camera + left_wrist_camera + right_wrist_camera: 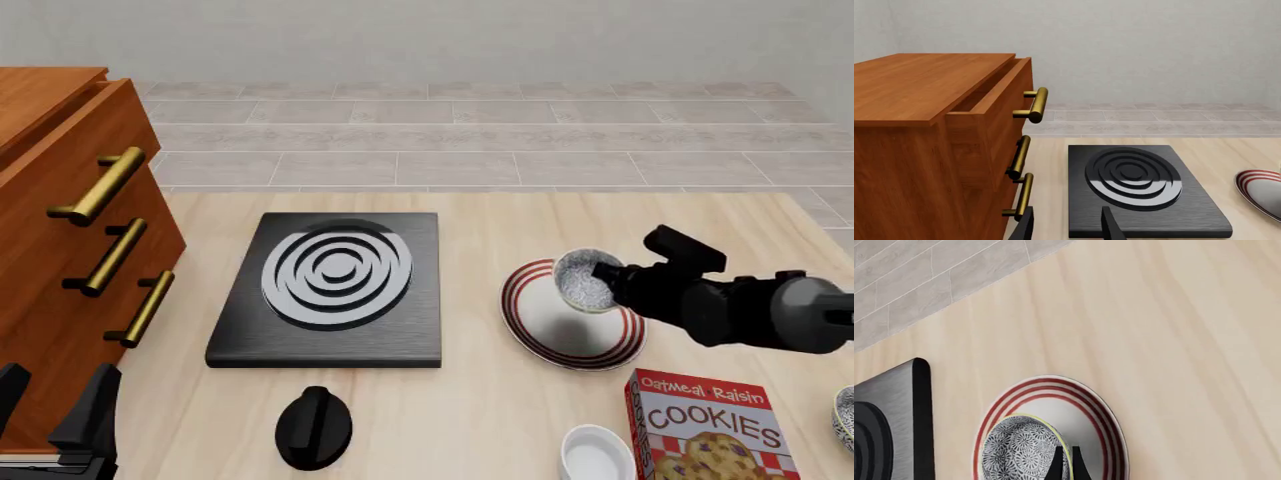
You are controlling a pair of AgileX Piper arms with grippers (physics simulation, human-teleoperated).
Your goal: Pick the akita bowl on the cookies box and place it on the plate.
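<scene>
The right gripper (611,283) is reaching in from the right of the front view and pinching the rim of the akita bowl (585,281), its 2 fingers (1056,467) closed together over the bowl's edge in the right wrist view. The speckled bowl is sitting over the plate (550,335), toward the plate's far side; whether its base is resting on the plate or just above it is not clear. The plate is lying on the wooden table (534,225), just to the right of the black stove burner (334,290).

The cookies box (707,430) is lying flat on the table near the front edge, closer to the camera than the plate and apart from it. A plain white small bowl (597,456) is sitting just to the left of the box. A black knob (314,427) is resting in front of the burner.

The left gripper (51,420) is hovering at the lower left of the front view, its 2 fingers spread apart and holding nothing. Beside it is standing a wooden cabinet (60,230) with 3 brass handles (118,256); in the left wrist view its top drawer (997,95) is pulled partly out.
</scene>
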